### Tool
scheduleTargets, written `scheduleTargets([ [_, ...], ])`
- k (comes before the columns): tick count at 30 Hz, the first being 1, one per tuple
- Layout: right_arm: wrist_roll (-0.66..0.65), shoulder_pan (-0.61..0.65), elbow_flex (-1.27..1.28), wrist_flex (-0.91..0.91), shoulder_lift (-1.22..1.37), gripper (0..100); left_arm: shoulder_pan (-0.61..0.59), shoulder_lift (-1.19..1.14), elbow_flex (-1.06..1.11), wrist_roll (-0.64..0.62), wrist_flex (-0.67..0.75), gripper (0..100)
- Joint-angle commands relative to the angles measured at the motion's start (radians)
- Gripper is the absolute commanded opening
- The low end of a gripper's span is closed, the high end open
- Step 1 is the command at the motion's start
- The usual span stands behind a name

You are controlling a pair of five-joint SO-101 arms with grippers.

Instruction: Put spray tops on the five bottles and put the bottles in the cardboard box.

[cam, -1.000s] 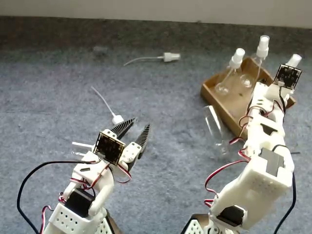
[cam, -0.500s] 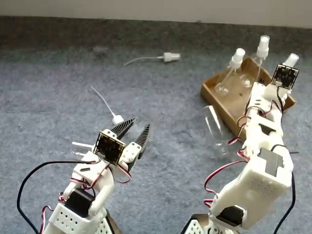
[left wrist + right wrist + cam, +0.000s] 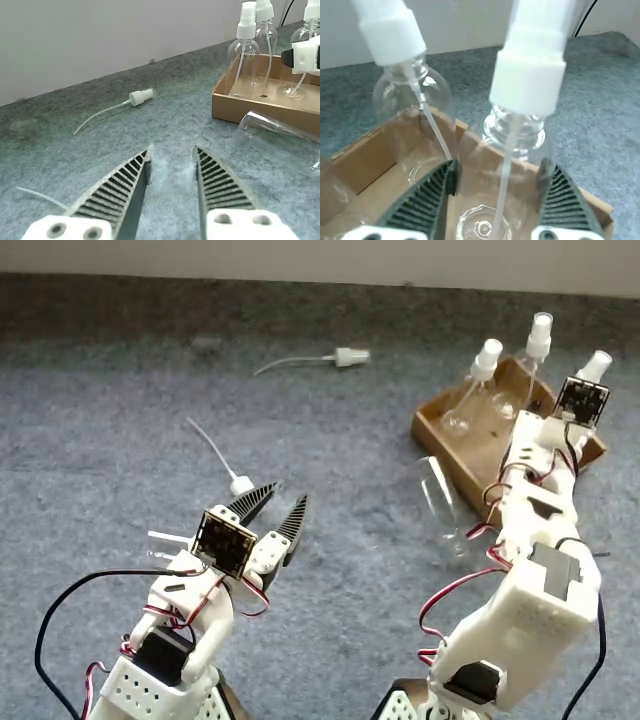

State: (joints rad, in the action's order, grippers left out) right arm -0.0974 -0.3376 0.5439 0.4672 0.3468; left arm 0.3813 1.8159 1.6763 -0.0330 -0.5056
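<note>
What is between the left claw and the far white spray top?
Nothing visible. Bare grey carpet lies between the open left gripper and the far spray top lying ahead of it.

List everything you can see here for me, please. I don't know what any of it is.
Capped bottles: three, clear with white spray tops, upright in the cardboard box; two stand free, the third bottle sits between the fingers of the right gripper.
Uncapped bottle: one, clear, lying on its side just outside the box.
Loose spray tops: two, white with thin tubes; one far across the table, one by the left gripper's tips.
Cardboard box: one, brown, on the right arm's side.
Table cover: one, grey, carpet-like.
Arms: two, white with red and black wires, left and right.
Left gripper: black ridged fingers, open, over bare carpet.
Right gripper: black ridged fingers, part open around the third bottle.
</note>
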Motion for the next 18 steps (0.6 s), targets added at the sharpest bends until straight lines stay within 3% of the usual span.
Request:
scheduleTargets([
  [1,-0.075,0.015,0.012,0.131,0.010,17.4,-0.015,0.013,0.018,-0.005,-0.006,10],
  [18,-0.086,-0.008,0.007,0.209,0.097,17.7,-0.015,0.013,0.018,-0.005,-0.006,10],
])
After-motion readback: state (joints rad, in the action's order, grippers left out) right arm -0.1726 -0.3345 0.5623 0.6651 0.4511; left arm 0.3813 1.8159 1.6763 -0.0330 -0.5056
